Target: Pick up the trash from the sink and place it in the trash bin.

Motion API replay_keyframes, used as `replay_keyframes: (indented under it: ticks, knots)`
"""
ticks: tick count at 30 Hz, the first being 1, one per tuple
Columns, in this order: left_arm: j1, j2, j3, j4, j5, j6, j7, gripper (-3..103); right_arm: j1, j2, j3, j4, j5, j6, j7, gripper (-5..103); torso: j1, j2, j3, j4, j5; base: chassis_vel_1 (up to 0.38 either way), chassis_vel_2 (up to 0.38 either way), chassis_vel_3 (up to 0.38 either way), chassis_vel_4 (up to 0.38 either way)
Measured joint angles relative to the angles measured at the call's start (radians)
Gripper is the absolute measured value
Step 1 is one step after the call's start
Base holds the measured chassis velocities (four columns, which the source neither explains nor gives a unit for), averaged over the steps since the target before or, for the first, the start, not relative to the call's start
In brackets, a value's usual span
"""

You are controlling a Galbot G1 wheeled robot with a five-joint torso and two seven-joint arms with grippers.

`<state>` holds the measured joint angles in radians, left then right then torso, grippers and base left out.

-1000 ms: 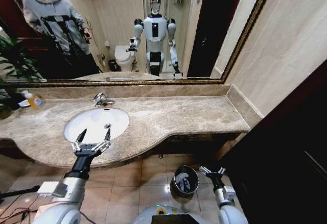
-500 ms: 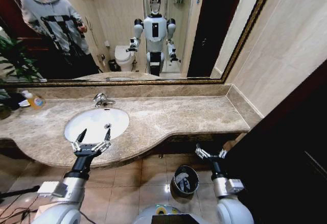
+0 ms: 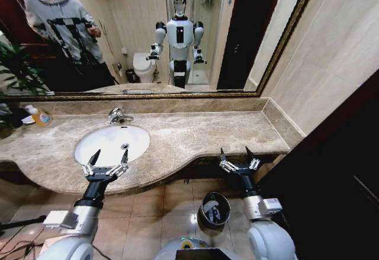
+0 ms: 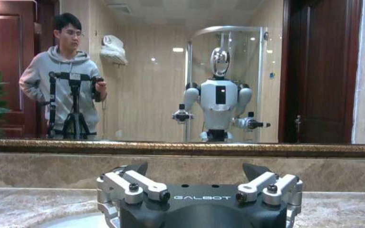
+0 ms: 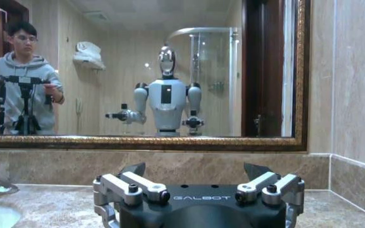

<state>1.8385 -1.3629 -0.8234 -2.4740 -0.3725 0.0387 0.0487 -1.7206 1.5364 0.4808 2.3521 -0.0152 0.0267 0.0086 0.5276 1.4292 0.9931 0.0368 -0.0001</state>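
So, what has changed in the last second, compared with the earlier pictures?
The right gripper rose from down beside the trash bin to the level of the counter's front edge, open all the while and holding nothing. The left gripper stayed open at the near rim of the sink. Nothing was picked up or let go. The bin and the bottle did not move.

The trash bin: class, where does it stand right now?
In the head view, the trash bin stands on the floor below the counter's front edge, right of the sink and just beside the right pincer.
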Motion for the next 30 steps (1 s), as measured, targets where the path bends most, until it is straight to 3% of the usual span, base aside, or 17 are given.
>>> replay_keyframes:
  ticks: [30]
  knots:
    - [0.000, 0.000, 0.000, 0.000, 0.000, 0.000, 0.000, 100, 0.004, 0.000, -0.006, -0.015, -0.016, 0.010, 0.006, 100, 0.000, 0.000, 0.000, 0.0000, 0.0001, 0.000, 0.000, 0.000, 0.000]
